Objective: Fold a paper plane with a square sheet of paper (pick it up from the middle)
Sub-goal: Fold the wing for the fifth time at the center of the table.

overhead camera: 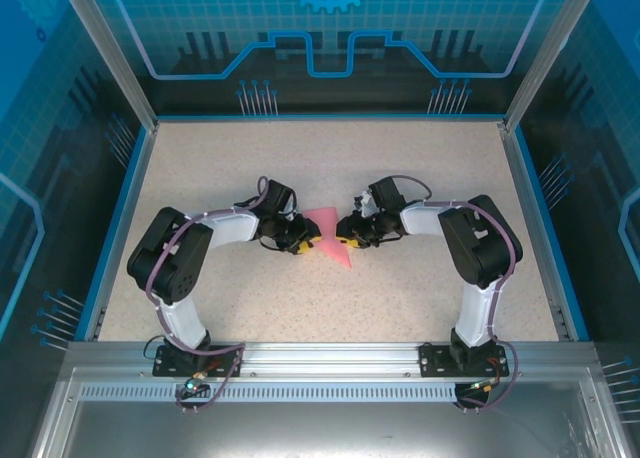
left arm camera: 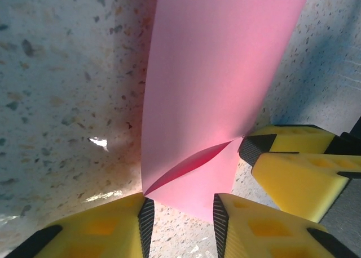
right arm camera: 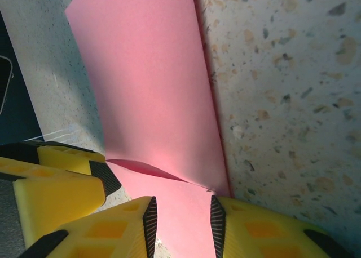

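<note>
- pink sheet of paper [overhead camera: 325, 228], partly folded, edges tucked under the fingers
- left gripper [left arm camera: 180, 204] and right gripper [right arm camera: 183, 207]: narrow, can't tell if pinching
- speckled table [overhead camera: 420, 168], blue walls [overhead camera: 40, 178]

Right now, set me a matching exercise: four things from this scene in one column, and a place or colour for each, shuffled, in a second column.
Things:
1. sheet of paper
2. left gripper
3. right gripper
4. table

Descriptions:
A. speckled beige
B. at the paper's right side
C. pink, partly folded
D. at the paper's left side

Pairs: 1-C, 2-D, 3-B, 4-A
</note>
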Controlling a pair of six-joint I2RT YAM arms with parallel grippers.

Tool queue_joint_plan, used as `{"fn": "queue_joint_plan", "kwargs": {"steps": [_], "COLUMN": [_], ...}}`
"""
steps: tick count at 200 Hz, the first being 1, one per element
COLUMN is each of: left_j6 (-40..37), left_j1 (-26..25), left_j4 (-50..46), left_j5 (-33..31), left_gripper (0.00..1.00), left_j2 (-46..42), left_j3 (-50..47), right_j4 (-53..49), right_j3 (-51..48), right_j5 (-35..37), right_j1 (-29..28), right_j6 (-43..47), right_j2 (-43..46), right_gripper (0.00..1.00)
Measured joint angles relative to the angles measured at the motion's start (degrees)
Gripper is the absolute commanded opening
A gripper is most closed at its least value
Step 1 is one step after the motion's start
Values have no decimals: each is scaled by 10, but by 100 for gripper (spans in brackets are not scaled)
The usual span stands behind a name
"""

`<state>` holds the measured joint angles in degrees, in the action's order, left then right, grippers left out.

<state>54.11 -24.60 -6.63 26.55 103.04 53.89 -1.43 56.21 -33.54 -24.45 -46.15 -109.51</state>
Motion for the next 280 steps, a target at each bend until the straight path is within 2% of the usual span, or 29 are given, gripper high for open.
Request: {"fn": "queue_joint_plan", "kwargs": {"steps": [91,123,169,257,280], "left_j6": [0,3,2,-20,-32], "left_j1": [-1,-1,-1,1,5], "left_j4": [24,39,75,113,113], "left_j5": [6,13,26,35,40], "left_gripper": [36,25,18,18,7], "left_j2": [14,14,13,12,18], "left_j3": [1,1,-5,-18,-13], "right_j4": [9,11,10,-18,-24], "right_j3": [-3,-3,-4,7,9], "right_j5": [-20,-25,-30,-37,-40], "right_j1": [7,9,10,10,10], "right_j6": [-4,-3,17,92,106], "right_j2": [-3,-4,-5,-10,-11], "right_gripper": [34,35,37,35,36]}}
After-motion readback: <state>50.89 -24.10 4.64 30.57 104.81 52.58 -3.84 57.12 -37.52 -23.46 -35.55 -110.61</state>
